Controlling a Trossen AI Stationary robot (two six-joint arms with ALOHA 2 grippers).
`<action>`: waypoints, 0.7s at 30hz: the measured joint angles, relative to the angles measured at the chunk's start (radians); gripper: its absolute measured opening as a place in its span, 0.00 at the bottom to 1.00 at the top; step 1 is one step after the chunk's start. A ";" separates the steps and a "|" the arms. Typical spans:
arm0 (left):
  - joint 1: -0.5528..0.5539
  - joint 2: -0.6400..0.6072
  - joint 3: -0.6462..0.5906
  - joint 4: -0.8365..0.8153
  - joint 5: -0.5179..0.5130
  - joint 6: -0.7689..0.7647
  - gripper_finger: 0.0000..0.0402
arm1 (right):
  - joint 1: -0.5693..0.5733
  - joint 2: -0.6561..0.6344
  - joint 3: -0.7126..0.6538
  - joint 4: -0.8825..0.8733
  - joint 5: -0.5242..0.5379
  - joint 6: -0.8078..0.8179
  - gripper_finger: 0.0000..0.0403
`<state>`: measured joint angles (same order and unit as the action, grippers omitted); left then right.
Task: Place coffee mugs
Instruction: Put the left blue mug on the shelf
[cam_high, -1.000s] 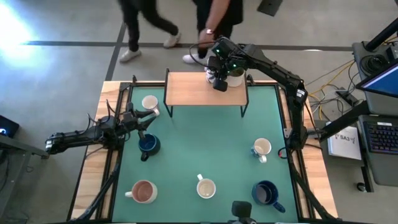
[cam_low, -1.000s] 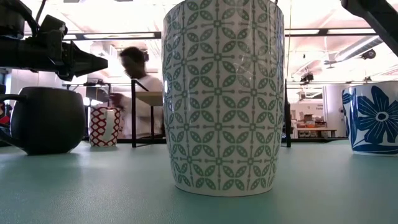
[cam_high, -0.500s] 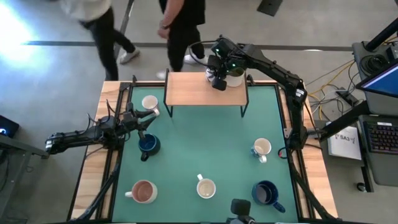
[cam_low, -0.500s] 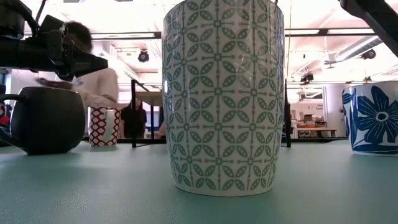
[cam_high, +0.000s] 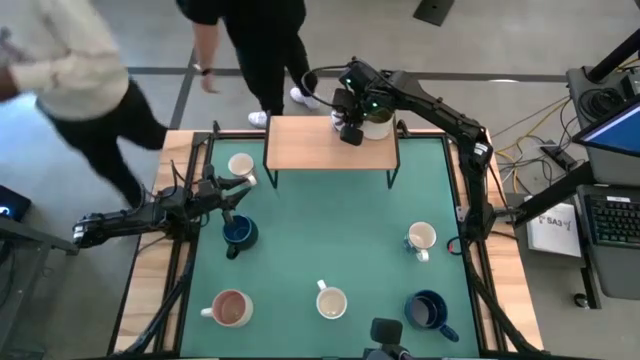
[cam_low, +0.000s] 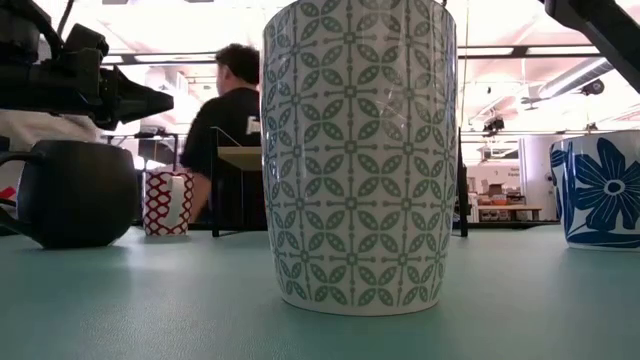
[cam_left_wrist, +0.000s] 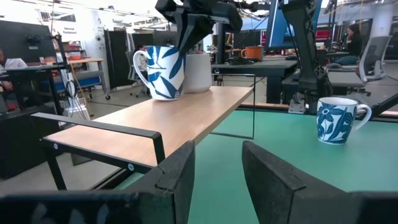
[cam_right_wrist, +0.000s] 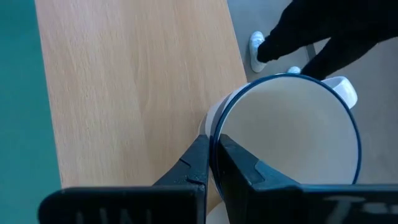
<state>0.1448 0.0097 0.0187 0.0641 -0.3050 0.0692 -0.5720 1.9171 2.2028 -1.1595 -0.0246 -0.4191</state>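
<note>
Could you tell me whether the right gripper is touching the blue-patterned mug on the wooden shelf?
Touching. The right wrist view shows the right gripper shut on the rim of the blue-patterned mug, one finger on each side of its wall.

high overhead, low table-level, wrists close

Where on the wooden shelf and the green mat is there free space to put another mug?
The wooden shelf is bare except its right end, where the right gripper pinches a blue-leaf mug beside a white mug. The green mat is open in the middle; other mugs ring its edges.
</note>
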 joint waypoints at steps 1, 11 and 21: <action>0.000 0.000 0.000 0.000 0.000 0.000 0.29 | 0.000 0.000 0.000 -0.001 0.000 0.000 0.04; 0.000 0.000 0.000 0.000 0.000 0.000 0.29 | 0.000 0.000 0.000 -0.010 0.001 0.000 0.14; 0.000 0.000 0.000 0.000 0.000 0.000 0.29 | 0.000 -0.004 0.000 -0.018 0.040 0.008 0.16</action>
<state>0.1450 0.0097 0.0187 0.0643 -0.3046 0.0692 -0.5720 1.9130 2.2032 -1.1774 0.0151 -0.4108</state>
